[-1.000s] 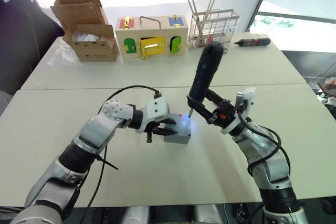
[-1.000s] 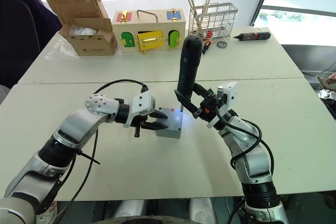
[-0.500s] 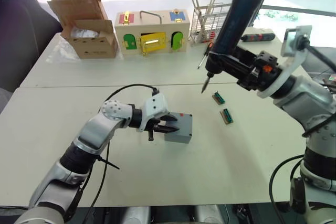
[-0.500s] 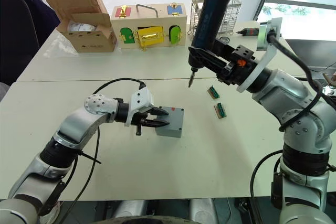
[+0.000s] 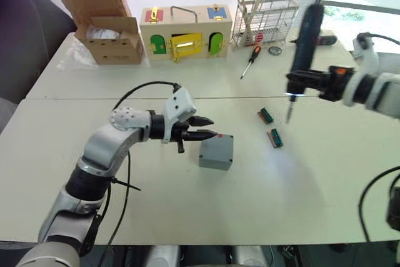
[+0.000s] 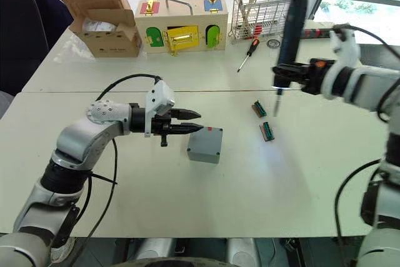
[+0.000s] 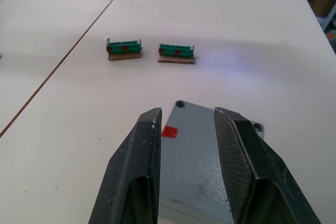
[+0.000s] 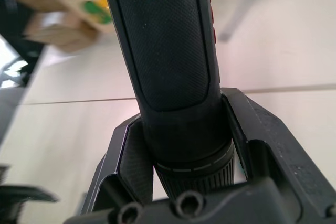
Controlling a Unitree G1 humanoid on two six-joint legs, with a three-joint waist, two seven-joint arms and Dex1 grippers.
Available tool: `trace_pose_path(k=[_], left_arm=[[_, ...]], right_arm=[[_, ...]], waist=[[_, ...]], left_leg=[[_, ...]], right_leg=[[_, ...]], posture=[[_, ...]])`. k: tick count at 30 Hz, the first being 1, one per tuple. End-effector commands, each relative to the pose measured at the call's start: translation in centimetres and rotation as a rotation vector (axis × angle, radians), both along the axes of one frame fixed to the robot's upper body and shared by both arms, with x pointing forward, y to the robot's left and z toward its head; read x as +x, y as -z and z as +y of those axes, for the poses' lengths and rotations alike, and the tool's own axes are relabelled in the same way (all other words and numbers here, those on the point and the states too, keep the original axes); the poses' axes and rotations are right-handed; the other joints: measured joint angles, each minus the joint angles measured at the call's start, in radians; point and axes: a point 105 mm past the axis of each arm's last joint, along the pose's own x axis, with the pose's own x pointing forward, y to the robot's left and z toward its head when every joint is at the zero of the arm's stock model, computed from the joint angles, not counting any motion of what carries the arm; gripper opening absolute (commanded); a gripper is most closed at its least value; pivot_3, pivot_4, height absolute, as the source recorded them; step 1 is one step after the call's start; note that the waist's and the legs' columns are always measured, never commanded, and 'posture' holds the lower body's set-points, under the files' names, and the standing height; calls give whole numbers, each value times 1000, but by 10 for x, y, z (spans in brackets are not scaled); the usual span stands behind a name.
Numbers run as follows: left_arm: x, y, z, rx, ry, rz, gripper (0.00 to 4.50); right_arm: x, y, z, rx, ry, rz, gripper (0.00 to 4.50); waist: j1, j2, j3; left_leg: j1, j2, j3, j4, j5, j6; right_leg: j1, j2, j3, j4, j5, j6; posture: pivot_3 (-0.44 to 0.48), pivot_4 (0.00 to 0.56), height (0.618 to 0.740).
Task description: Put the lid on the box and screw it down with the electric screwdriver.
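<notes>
Left tool [image 7: 184, 124] parted over the box [image 7: 202, 153], red mark seen, right tool [image 8: 178, 145] clamping the electric screwdriver [image 5: 304, 35]

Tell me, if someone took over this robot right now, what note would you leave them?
Left hand: open, empty, fingers pointing at the grey box, not gripping it.
Right hand: shut on the electric screwdriver, held upright in the air, bit lit, above the two small green strips and well clear of the box.
Lid: already on the box.
Whether all the corner screws are driven can't be judged from here; check each, then finish any left.
</notes>
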Motion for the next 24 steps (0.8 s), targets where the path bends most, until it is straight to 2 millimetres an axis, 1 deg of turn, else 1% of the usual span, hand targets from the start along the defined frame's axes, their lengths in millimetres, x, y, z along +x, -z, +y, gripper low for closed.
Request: trace_pose_path(k=[1,2,4,5,7,11,15,19,24], left_arm=[[-14,-4,-9,4,61,-41,1534],[-16,-3,-12,3,67,-45,1534],[-21,0,-17,2,75,-50,1534],[-23,2,-19,2,79,-54,1534],[-27,4,-23,6,86,-60,1534],[-40,9,-27,30,125,-67,1534],[-45,12,-27,38,125,-71,1534],[-49,13,-24,34,107,-58,1534],[-55,11,-20,25,109,-31,1534]], right_arm=[[-7,4,-26,-97,32,70,1738],[-12,18,-34,-140,30,143,1738],[-23,43,-44,-163,34,293,1738],[-27,53,-48,-156,38,361,1738],[-31,64,-53,-152,43,445,1738],[-28,76,-59,-132,78,547,1738],[-24,88,-68,-146,91,602,1738],[-17,98,-69,-170,84,628,1738],[-15,106,-72,-197,73,655,1738]], waist=[[-1,1,0],[-1,1,0],[-2,0,1],[-4,0,1],[-10,2,2],[-25,9,6],[-23,9,6],[-20,8,6],[-20,8,7]], left_leg=[[0,0,0,0,0,0],[0,0,1,0,0,0],[0,1,1,0,0,1],[0,1,1,0,-1,2],[1,1,1,1,-1,2],[1,0,1,4,-1,3],[0,1,1,3,1,0],[0,1,1,4,1,-1],[-1,0,0,8,1,-1]], right_leg=[[0,0,0,0,0,0],[0,0,0,0,0,0],[0,1,0,1,0,0],[0,1,0,2,0,0],[0,1,1,3,0,0],[0,1,1,4,0,0],[-2,2,2,4,0,0],[-1,2,2,4,0,0],[0,2,2,4,1,0]], posture=[[0,150,730],[0,150,730],[0,150,730],[0,150,730],[0,150,730],[0,150,730],[0,150,730],[0,150,730],[0,150,730]])
